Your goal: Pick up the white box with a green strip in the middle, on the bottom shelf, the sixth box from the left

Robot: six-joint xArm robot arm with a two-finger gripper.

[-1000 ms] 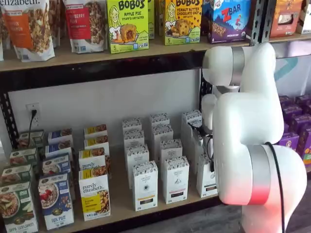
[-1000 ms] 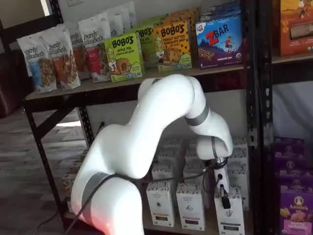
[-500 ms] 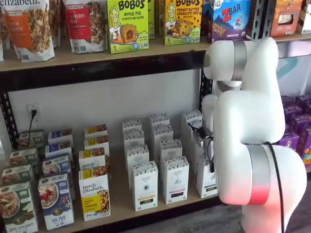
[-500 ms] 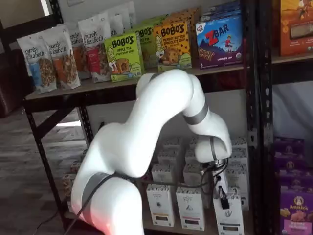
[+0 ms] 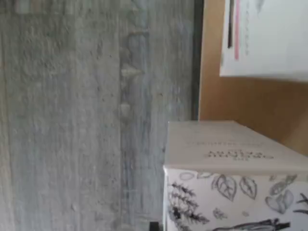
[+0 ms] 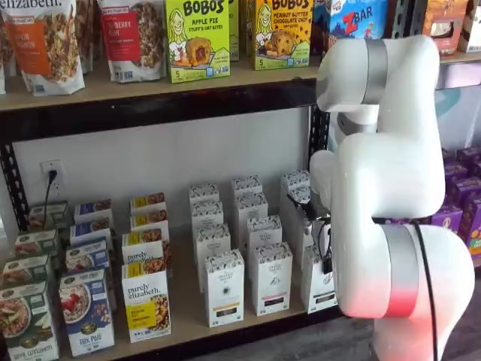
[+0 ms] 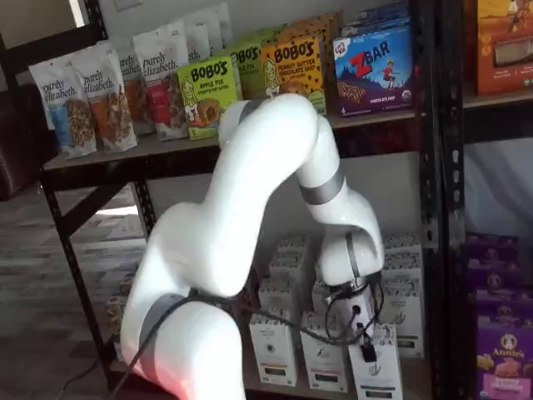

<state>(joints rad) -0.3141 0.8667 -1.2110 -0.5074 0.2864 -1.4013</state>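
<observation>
The white box [image 7: 376,372] is a slim carton with a speckled top band. It stands at the front right of the bottom shelf [image 6: 180,301], tilted and out past the row in front. My gripper [image 7: 365,348] is at its top, black fingers closed on it, with a cable beside. In a shelf view the box [image 6: 319,289] is partly hidden behind my arm, and the gripper [image 6: 327,263] shows only as a dark finger. The wrist view shows the box's top [image 5: 231,154] close up, over the wood board [image 5: 231,103].
Rows of similar white cartons [image 6: 224,289] fill the shelf to the left, then granola boxes [image 6: 146,304]. Purple boxes [image 7: 504,350] stand beyond the black upright [image 7: 445,208]. The upper shelf holds snack boxes [image 6: 197,37]. Grey floor [image 5: 72,120] lies in front.
The arm's upper joints rose and swung left. The gripper and the white box shifted left and forward together, and the box now tilts out from its row.
</observation>
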